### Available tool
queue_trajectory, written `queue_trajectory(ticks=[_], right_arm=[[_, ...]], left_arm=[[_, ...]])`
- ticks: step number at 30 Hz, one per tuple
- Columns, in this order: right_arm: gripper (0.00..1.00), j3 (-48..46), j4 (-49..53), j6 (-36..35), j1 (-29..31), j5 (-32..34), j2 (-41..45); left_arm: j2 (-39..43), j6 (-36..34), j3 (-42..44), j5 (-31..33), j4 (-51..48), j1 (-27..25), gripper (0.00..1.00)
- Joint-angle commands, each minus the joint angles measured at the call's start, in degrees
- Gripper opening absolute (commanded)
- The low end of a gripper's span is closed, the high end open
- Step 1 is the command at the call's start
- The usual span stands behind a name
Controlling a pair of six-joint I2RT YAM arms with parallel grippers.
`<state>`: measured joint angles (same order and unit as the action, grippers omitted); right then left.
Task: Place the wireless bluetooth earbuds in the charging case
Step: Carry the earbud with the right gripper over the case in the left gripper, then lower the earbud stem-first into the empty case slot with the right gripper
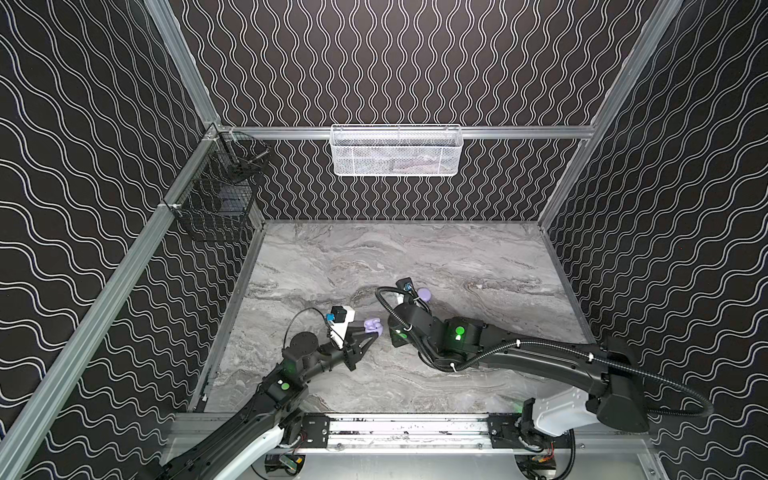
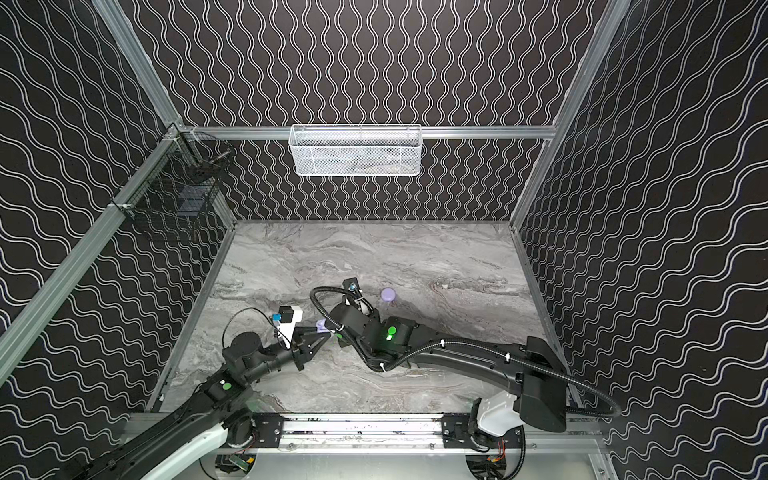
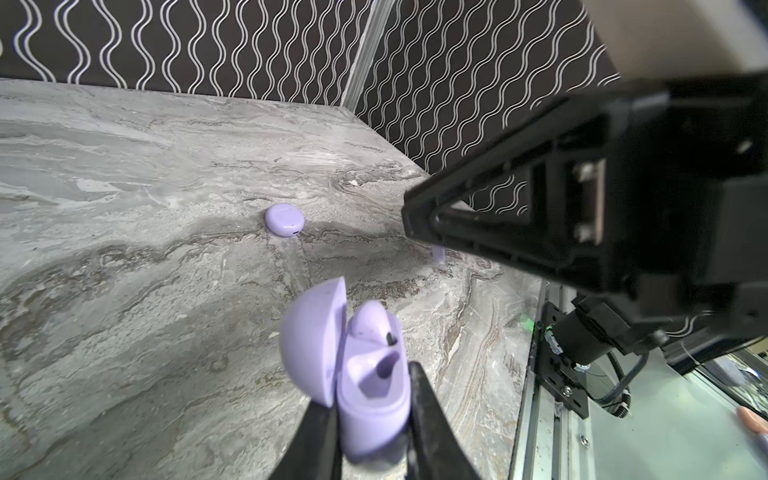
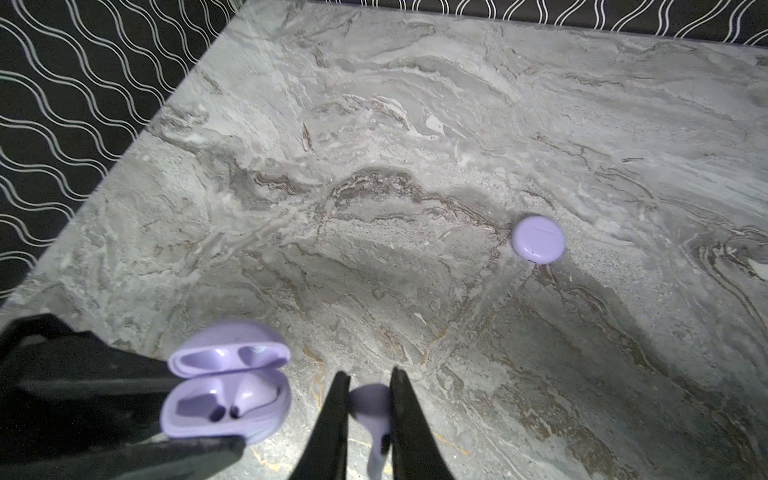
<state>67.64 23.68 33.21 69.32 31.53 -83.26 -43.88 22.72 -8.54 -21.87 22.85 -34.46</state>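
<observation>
L pincer (image 3: 368,388) clamps open case (image 4: 226,399); R pincer (image 4: 370,380) pinches earbud (image 4: 372,405) by head. Bud likely light, stiff, slick: grip at head, stem leads into free socket (image 4: 194,405).

This is a robotics lab test cell. An aluminium profile frame (image 1: 519,133) boxes in a marble-look tabletop (image 1: 415,257), and the walls (image 1: 374,62) carry a black backdrop of white wavy lines. 2 robot arms, the left arm (image 1: 291,374) and the right arm (image 1: 540,363), are mounted on a slotted rail (image 1: 407,428) at the front edge. A white mesh basket (image 1: 397,151) and a black wire basket (image 1: 216,208) hang from the frame
</observation>
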Motion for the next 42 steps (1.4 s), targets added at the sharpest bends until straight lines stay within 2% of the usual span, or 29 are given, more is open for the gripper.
queue_trajectory(ticks=[1,14,42], right_arm=[[0.17,-0.1,-4.6,-2.8,0.0,-0.7,1.3],[0.17,-0.3,-12.5,-6.2,0.4,-7.2,2.2],[0.17,-1.0,-15.0,-5.8,2.4,-8.7,-2.3]], left_arm=[[-0.4,0.8,0.1,-1.2,3.3,0.1,0.15],[-1.6,1.1,0.1,-2.2,4.6,0.2,0.15],[-0.9,1.6,0.4,-2.8,5.3,0.2,0.15]])
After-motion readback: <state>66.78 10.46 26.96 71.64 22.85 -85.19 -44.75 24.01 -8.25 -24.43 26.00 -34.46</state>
